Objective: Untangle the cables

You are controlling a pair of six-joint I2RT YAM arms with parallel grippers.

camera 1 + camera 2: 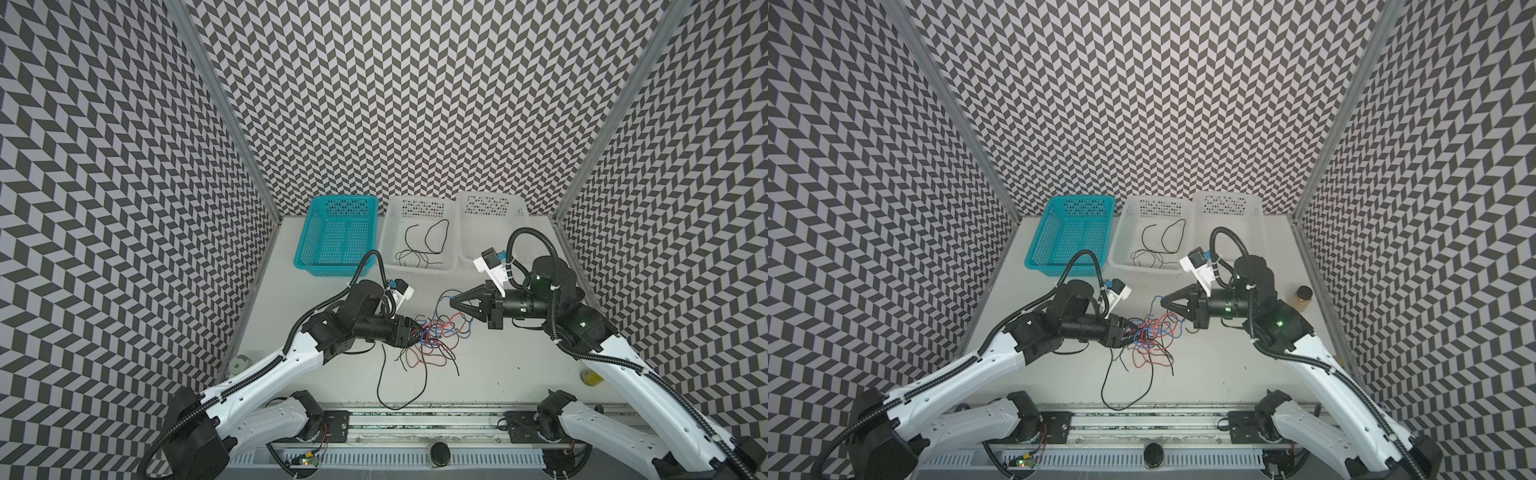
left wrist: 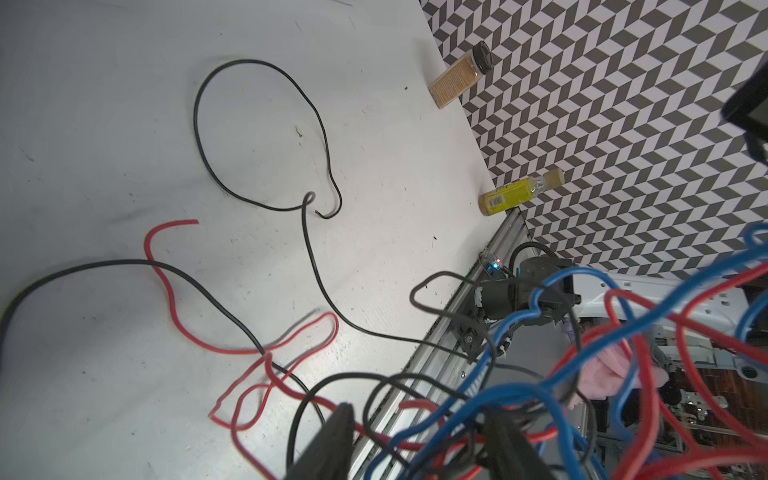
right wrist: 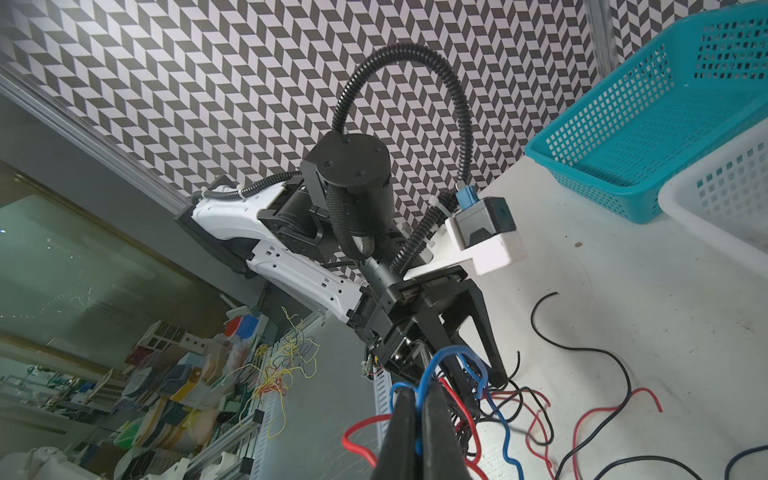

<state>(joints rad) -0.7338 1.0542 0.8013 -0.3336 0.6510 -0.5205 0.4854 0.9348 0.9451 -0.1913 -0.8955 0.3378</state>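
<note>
The cables lie as a tangle of thin red, blue and black wires at mid-table, with long black strands trailing toward the front rail. My left gripper is pushed into the tangle from the left. Its jaws stand apart, and red, blue and black strands run loosely between the fingers. My right gripper is shut on a blue cable that loops up out of the tangle's far right side. A few more black cables lie in the middle white basket.
Along the back stand a teal basket, a white basket and a second white basket. An amber jar and a yellow bottle stand by the right wall. A metal rail edges the table's front.
</note>
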